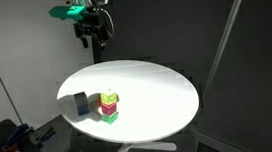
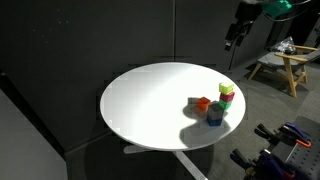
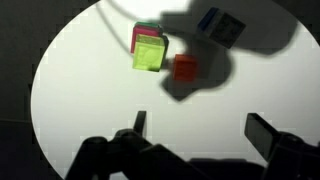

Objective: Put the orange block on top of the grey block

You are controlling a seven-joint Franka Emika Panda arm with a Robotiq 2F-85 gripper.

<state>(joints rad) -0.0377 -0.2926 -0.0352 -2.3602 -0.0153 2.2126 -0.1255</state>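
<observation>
The orange block (image 3: pixel 185 68) lies on the white round table (image 3: pixel 80 100), next to a yellow-green cube (image 3: pixel 150 55) stacked on a magenta cube (image 3: pixel 146 34). The grey block (image 3: pixel 220 25) stands a little apart from them, in shadow. Both exterior views show the orange block (image 1: pixel 111 116) (image 2: pixel 202 103) and the grey block (image 1: pixel 80 103) (image 2: pixel 215 113). My gripper (image 3: pixel 200 130) is open and empty, high above the table and away from the blocks; it also shows in both exterior views (image 1: pixel 94 35) (image 2: pixel 233 38).
The table (image 1: pixel 158 94) stands on a single pedestal against dark curtains. In an exterior view a wooden armchair (image 2: pixel 285 65) stands behind it and equipment (image 2: pixel 285 140) sits on the floor. The table's edge is close to the blocks.
</observation>
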